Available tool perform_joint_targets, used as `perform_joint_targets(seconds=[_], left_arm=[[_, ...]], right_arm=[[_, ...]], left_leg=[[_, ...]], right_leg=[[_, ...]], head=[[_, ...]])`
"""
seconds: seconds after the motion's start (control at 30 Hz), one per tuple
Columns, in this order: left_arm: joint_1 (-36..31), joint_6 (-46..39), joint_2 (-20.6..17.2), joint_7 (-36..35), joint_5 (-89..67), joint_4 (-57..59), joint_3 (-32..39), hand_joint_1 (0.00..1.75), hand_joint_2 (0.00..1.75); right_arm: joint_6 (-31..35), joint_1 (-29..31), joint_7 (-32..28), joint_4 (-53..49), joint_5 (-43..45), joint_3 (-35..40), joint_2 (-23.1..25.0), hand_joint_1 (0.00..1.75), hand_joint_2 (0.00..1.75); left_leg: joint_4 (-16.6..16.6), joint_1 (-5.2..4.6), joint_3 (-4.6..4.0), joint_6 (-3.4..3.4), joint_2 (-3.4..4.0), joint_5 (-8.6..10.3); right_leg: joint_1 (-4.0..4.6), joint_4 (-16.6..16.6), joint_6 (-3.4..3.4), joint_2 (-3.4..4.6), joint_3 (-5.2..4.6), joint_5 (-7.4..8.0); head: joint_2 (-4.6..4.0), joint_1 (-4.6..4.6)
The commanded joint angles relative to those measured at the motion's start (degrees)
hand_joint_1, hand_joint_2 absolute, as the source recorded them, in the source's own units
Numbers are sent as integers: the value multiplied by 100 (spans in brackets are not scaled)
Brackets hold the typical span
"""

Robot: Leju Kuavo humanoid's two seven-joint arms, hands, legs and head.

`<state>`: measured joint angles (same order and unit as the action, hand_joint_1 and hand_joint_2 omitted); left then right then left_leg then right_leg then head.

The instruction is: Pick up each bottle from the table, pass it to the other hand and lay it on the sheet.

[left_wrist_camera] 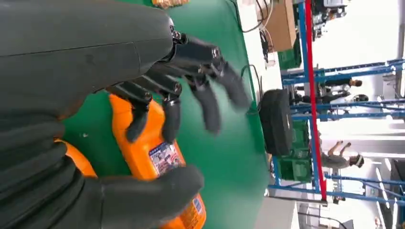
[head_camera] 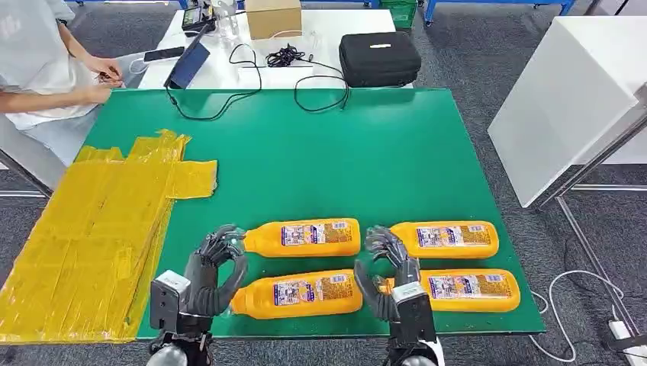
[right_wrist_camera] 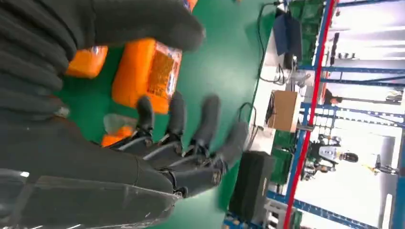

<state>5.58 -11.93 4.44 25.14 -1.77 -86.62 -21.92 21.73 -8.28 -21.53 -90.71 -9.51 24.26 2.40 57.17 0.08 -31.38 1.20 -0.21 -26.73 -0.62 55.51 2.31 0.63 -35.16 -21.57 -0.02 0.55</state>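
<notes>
Both hands, left hand (head_camera: 214, 271) and right hand (head_camera: 389, 271), empty with fingers spread among 4 bottles (head_camera: 305, 237).

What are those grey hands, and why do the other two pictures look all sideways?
The grey hands belong to a robot. The big picture is from a camera high on its body, looking down at a green table. Its left hand and right hand are near the table's front edge, fingers apart, holding nothing. The other two pictures come from small cameras at its wrists, so they are tilted and the hands look huge. Four orange bottles lie on their sides. A yellow sheet waits beside them. A person sits at the far corner.
</notes>
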Motion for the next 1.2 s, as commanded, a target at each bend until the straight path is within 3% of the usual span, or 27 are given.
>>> perform_joint_targets(seconds=[0.03,0.17,0.37,0.47,0.83,1.07,1.2], left_arm=[[-155,-16,-117,-8,5,235,-64,0,175],[-138,17,-103,1,-16,185,4,0,175],[-136,23,-101,-1,-19,174,9,0,175],[-124,88,-58,-26,-65,107,48,0,175],[-240,453,117,-176,-106,195,113,0,175],[-298,523,128,-179,-76,186,189,0,175],[-532,433,-22,-99,68,-38,721,0,175]], right_arm=[[114,171,130,-108,-343,-92,-296,0,175],[173,315,452,-210,-1168,-401,-418,0,175],[144,326,470,-220,-1180,-436,-417,0,175],[463,461,836,-94,-2213,-608,-494,0,175],[-376,1665,1851,972,-3947,-554,-1071,0,175],[-659,1915,1837,1324,-4173,-278,-1163,0,175],[-855,2361,1723,1787,-4260,69,-1076,0,175]], left_leg=[[-6,3,28,-6,-3,-10],[-4,-1,14,-2,0,-4],[-4,2,18,-4,1,-6],[-3,4,26,-5,1,-10],[-3,3,28,1,13,-4],[-4,3,32,2,8,-3],[0,3,14,4,15,5]], right_leg=[[5,-5,-7,-10,29,-11],[0,-3,-3,-4,15,-5],[3,-3,-4,-4,20,-5],[5,-3,-7,-6,27,-9],[4,-9,-4,5,31,2],[5,-7,-3,0,34,-1],[3,-4,0,10,15,9]], head=[[0,0],[0,-2],[0,-2],[0,0],[0,0],[0,0],[0,0]])
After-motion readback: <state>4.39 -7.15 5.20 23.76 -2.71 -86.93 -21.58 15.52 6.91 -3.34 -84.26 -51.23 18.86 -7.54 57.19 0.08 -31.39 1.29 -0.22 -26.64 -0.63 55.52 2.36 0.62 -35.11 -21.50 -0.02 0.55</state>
